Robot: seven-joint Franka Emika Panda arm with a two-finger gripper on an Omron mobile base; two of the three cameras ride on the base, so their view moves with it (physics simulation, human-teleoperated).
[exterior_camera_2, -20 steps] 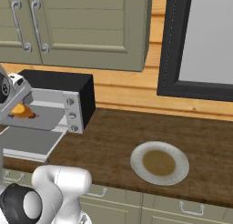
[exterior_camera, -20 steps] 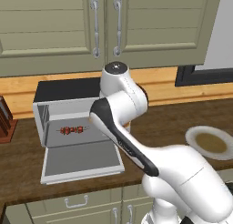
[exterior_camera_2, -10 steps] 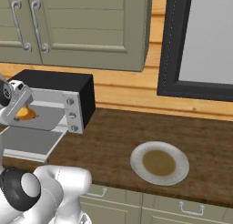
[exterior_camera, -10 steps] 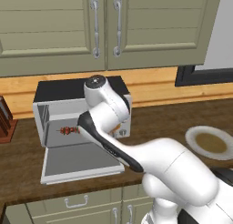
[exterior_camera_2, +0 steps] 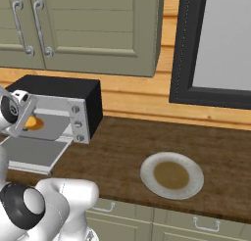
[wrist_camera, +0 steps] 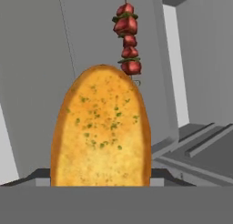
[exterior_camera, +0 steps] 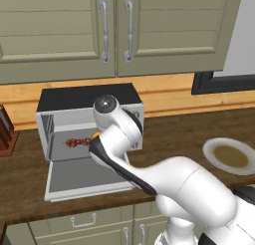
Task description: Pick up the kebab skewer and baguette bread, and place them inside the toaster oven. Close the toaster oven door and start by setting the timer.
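The toaster oven stands on the counter with the toaster oven door folded down flat in front. The kebab skewer lies inside on the rack; in the hand view the kebab skewer sits beyond the bread. My gripper is shut on the baguette bread, a golden loaf held lengthwise with a dark fingertip at its left side. From the right, the baguette bread is at the oven mouth above the toaster oven door. A sliver of the baguette bread peeks beside my hand.
A round plate with a brown centre sits on the counter to the right, the same plate being nearer the front edge. A knife block stands left of the oven. Knobs line the oven's right panel. Cabinets hang overhead.
My hand has swung left across the oven front and dipped slightly, carrying the baguette bread up to the oven opening. The skewer and the door have stayed put.
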